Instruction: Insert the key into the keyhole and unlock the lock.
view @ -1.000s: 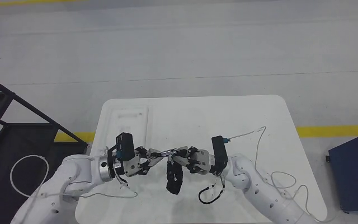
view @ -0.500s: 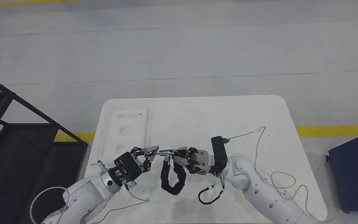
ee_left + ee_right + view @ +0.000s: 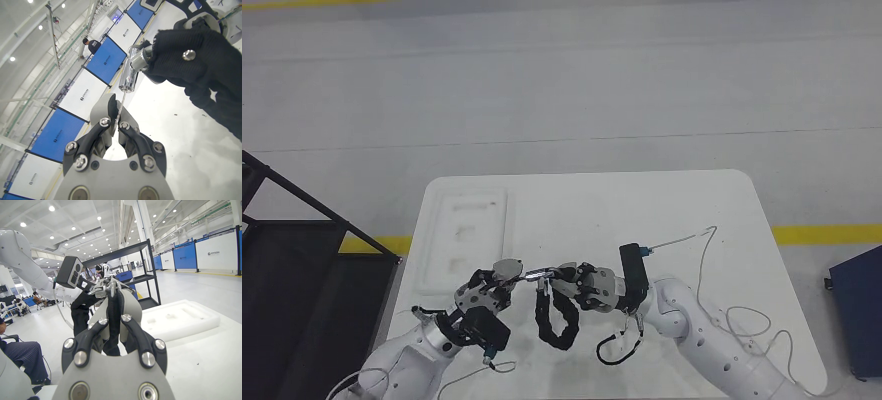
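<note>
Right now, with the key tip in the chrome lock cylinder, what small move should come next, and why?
Probably keep turning the thin metal key in the shiny chrome lock cylinder. Its tip is inside the cylinder, and the left gripper is already turning it.

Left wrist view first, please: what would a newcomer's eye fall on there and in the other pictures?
The thin key, pinched in the left end effector, enters the end of the shiny chrome lock cylinder above the table. The right end effector grips the lock's black fabric-covered loop. A white foam tray lies on the table nearby.
</note>
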